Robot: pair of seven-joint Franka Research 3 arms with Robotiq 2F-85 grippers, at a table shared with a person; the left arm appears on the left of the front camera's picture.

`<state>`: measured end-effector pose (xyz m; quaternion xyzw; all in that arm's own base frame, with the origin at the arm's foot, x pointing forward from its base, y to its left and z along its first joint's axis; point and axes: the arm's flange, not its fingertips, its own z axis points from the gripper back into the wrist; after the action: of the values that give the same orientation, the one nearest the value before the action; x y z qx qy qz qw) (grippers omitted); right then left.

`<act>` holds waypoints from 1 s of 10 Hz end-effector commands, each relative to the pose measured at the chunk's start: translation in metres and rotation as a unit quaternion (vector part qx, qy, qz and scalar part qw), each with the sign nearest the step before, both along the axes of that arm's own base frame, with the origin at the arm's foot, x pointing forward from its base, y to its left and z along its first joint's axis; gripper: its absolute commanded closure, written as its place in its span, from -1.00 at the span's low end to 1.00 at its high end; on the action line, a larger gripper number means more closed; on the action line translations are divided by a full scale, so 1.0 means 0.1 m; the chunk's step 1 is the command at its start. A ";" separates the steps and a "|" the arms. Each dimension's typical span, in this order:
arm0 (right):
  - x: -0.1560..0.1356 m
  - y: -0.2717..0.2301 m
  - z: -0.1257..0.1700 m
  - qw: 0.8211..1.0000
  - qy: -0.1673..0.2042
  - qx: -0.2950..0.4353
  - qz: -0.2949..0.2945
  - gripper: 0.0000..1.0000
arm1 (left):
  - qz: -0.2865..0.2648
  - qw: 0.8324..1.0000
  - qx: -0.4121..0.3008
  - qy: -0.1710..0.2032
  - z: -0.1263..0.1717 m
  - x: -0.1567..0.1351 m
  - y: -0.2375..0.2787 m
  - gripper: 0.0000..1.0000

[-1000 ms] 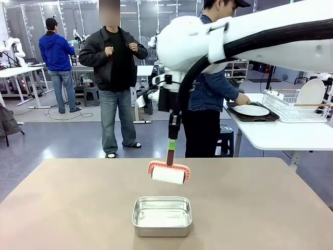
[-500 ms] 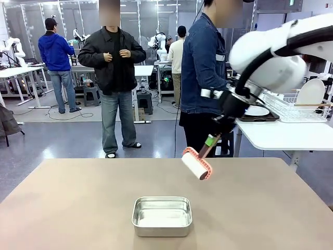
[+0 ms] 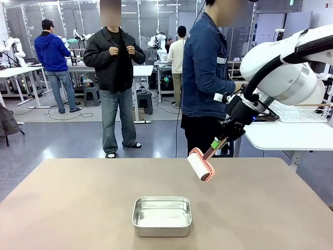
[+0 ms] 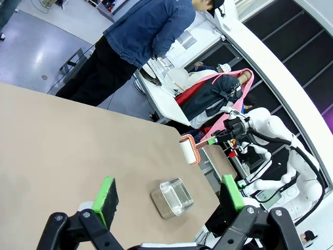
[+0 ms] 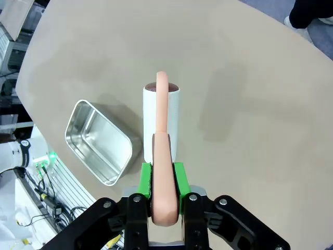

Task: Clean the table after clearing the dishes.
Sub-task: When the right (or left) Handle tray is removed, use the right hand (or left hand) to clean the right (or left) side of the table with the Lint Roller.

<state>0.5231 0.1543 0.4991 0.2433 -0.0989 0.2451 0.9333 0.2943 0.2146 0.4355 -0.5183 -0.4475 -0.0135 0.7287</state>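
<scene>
My right gripper is shut on the handle of a lint roller with a white roll in an orange frame. The roller hangs tilted above the far right part of the beige table, not touching it. In the right wrist view the green pads clamp the orange handle at my right gripper, and the roller points out over the table. My left gripper stands open and holds nothing, high above the table. The dishes are hidden behind my right arm in the front view.
A small steel pan sits near the table's front middle, also visible as the pan beside the roller. A person in a denim jacket stands at the far edge by a white side table. Another person stands farther back.
My right arm has swung from the table's middle to the right, carrying the lint roller, which now hangs tilted. The person in denim has straightened up at the side table.
</scene>
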 end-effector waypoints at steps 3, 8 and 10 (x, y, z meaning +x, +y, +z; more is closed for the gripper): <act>0.14 -0.08 -0.04 0.999 0.024 0.037 -0.021 0.57 | -0.003 1.000 -0.006 0.003 0.02 -0.02 0.02 -1.00; 0.46 -0.42 -0.48 0.982 0.098 0.111 -0.115 0.57 | -0.003 1.000 -0.006 0.003 0.02 -0.02 0.02 -1.00; 0.58 -0.45 -0.67 0.977 0.115 0.118 -0.133 0.57 | -0.003 1.000 -0.006 0.003 0.02 -0.02 0.02 -1.00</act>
<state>0.5730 0.1019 0.4301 0.3530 -0.0504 0.1019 0.9287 0.2943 0.2145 0.4355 -0.5184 -0.4474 -0.0136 0.7287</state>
